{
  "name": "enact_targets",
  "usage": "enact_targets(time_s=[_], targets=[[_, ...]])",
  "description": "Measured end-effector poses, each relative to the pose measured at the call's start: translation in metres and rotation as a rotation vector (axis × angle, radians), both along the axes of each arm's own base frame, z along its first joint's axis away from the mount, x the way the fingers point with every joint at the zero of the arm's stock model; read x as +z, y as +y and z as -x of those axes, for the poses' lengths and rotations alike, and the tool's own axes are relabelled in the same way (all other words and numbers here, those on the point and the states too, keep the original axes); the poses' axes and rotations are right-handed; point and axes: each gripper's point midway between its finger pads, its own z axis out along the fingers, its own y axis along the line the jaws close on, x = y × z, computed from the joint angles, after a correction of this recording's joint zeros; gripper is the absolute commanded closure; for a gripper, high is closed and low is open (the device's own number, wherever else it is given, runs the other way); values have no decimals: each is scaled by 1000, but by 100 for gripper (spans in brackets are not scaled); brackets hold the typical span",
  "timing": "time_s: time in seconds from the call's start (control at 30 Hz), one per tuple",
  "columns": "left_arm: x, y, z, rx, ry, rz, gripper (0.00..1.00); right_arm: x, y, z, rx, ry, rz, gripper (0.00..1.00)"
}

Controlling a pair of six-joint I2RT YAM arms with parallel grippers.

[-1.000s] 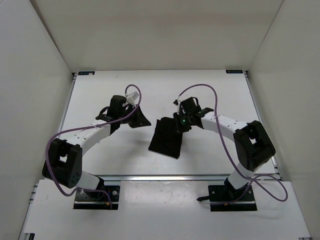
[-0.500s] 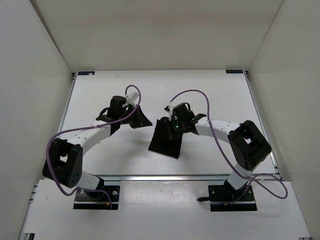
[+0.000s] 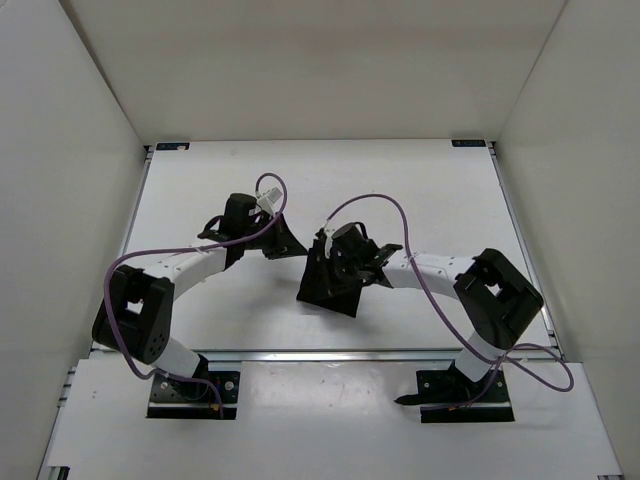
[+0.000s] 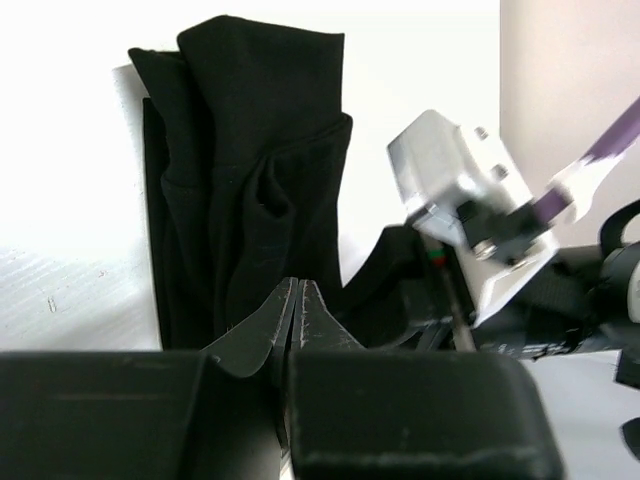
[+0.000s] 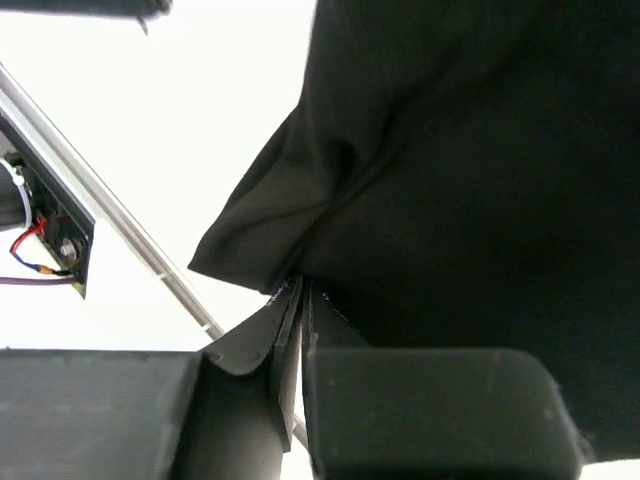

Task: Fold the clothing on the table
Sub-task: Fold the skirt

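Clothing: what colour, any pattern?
The clothing is plain black, no pattern; the left wrist view shows it best.

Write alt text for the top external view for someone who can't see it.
Two white arms reach toward black clothing near the middle of a white table. The right gripper is shut at its near left part; the left gripper, to the left, is shut above the table beside it.

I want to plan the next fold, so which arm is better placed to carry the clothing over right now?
Probably right. The right gripper sits over the clothing, shut on a bunched fold. The left gripper is shut beside its edge; a grip isn't clear.
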Motion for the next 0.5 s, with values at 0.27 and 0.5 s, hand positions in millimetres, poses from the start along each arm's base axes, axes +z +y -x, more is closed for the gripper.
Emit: enact_targets(time_s=[0.27,0.5], targets=[[-9,6,16,-12,25,-25,100,-9,-4,4,-22,10,19,100],[-6,-8,27,-49,37,-18,100,44,-58,-68,-234,-123,-53,100]])
